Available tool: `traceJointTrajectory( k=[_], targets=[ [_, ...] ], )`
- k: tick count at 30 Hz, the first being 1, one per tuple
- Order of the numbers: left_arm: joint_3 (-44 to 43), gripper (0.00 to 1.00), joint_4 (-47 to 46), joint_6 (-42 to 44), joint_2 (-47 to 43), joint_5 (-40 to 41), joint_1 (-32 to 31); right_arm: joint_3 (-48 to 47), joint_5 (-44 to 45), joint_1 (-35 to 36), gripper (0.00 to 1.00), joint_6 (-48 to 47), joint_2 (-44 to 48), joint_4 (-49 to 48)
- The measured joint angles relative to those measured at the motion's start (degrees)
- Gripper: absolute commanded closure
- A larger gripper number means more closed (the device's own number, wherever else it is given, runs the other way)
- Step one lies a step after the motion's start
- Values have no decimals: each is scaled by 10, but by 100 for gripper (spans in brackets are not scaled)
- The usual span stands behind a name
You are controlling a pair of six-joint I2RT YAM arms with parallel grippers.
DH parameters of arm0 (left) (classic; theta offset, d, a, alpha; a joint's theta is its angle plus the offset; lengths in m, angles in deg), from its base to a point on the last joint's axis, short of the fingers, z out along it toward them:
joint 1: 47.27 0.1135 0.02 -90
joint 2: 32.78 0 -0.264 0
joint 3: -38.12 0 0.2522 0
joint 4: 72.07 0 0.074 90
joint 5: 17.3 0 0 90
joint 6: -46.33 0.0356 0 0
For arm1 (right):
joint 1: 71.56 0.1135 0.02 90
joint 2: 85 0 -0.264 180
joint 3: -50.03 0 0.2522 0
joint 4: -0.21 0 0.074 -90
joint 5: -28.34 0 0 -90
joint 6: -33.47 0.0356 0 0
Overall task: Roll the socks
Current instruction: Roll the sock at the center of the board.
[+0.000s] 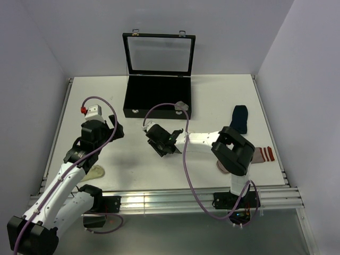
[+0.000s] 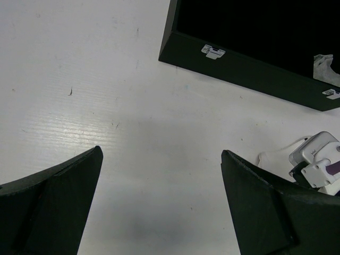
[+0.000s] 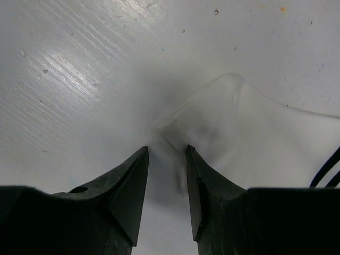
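The white sock point(image 3: 249, 133) lies on the desk point(image 3: 79, 64) near its middle. Its long axis runs away from my right fingers point(image 3: 127, 186), toward their right side. Its near corner sits between these fingers, which are half closed but don't pinch it yet. The left fingers point(image 2: 64, 186) are spread wide and stand farther off.

Navy sock point(image 1: 240, 118) flat at right, striped grey sock point(image 1: 263, 154) near, white sock point(image 3: 239, 133) centre
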Motion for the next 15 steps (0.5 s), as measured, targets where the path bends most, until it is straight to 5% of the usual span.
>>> traceJointTrajectory(
  k=[15],
  targets=[
    [0,0,0,0,0,-6,0,-38,16,0,59,10,0,22]
  ],
)
